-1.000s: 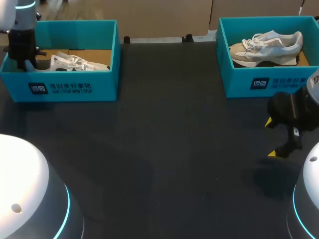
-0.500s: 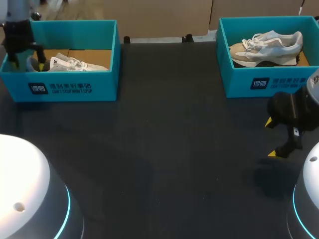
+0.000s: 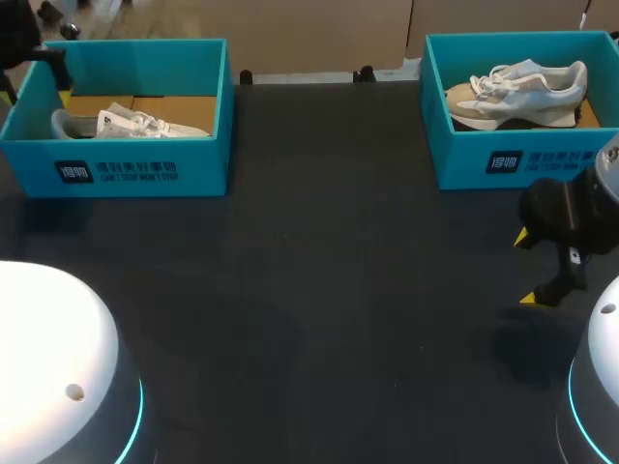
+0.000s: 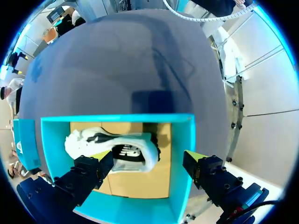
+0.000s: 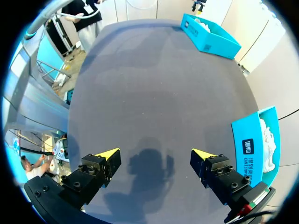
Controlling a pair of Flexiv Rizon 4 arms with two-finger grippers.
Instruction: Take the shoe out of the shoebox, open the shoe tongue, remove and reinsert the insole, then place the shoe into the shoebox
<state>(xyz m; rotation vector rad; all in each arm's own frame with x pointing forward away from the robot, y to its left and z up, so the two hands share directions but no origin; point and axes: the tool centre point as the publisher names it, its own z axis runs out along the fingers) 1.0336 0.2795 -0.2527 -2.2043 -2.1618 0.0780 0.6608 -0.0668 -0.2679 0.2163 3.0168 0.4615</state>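
Note:
A white shoe point(image 3: 135, 122) lies in the teal shoebox point(image 3: 145, 169) at the far left. My left gripper point(image 3: 34, 85) hangs open above that box's left end, touching nothing. In the left wrist view the shoe point(image 4: 93, 140) lies under the open left gripper point(image 4: 148, 156), inside the shoebox point(image 4: 117, 119). A beige and grey shoe point(image 3: 517, 92) sits in a second teal shoebox point(image 3: 522, 159) at the far right. My right gripper point(image 3: 530, 268) stands open in front of that box, over bare table, with nothing between the fingers of the right gripper point(image 5: 156, 153).
The dark table top point(image 3: 329, 271) stretches between the two boxes. In the right wrist view the right shoebox point(image 5: 259, 144) is beside the gripper and the left shoebox point(image 5: 210, 32) is far ahead.
My left gripper has opened, let go of the white shoe's heel and risen out of the box toward the far left. The shoe stays in the box. The right arm has not moved.

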